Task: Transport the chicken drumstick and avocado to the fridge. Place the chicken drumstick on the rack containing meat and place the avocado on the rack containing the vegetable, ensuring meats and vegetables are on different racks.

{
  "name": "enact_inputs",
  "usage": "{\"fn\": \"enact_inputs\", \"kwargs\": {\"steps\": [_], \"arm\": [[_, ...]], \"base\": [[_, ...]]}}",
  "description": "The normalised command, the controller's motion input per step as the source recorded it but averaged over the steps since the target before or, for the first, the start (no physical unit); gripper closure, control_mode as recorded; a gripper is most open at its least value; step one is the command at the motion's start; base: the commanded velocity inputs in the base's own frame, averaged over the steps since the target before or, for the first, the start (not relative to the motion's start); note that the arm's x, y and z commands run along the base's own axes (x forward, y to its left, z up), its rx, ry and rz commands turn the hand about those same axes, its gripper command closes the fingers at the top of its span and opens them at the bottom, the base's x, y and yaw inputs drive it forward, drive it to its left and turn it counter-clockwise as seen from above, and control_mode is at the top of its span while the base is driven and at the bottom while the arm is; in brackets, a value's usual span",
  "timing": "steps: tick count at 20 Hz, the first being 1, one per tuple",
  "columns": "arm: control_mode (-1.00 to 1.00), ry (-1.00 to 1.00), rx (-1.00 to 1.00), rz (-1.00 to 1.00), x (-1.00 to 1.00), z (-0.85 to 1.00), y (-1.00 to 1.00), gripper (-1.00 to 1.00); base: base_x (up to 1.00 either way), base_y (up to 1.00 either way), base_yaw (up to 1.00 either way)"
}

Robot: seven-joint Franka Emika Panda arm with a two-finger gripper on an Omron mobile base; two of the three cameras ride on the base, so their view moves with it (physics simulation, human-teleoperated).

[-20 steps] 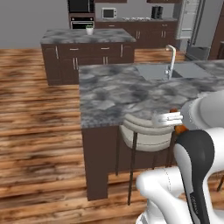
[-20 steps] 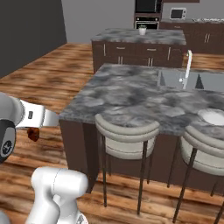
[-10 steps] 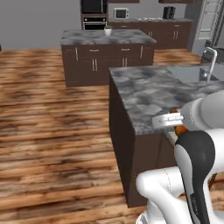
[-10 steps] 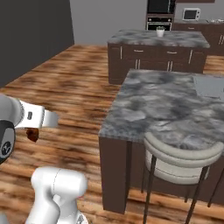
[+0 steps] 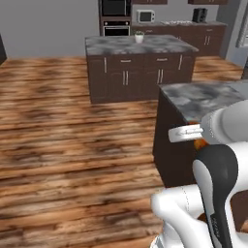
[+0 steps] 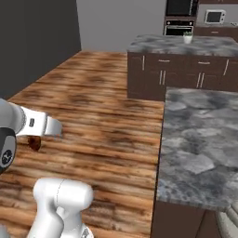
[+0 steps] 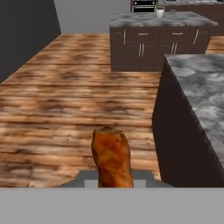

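My gripper (image 7: 113, 183) is closed around the chicken drumstick (image 7: 112, 156), carried out over the wood floor, just left of the near island counter (image 7: 197, 87). Transport step, I judge; fridge just showing at the far right edge ahead. Next: drive on to it, then find the meat rack.

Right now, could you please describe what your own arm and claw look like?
The arm has glossy white rounded shells with dark grey-black joint sections. The wrist ends in a white boxy hand bearing a small dark mark; the claw looks white too. No cables show.
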Motion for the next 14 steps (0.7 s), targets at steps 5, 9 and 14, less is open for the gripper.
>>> {"fn": "enact_inputs", "kwargs": {"steps": [5, 9, 14], "arm": [[1.0, 0.0, 0.0, 0.0, 0.0, 0.0, 0.0, 1.0], [1.0, 0.0, 0.0, 0.0, 0.0, 0.0, 0.0, 1.0], [1.0, 0.0, 0.0, 0.0, 0.0, 0.0, 0.0, 1.0]], "base": [[1.0, 1.0, -0.14], [1.0, 0.99, -0.27], [1.0, 0.73, -0.24]]}}
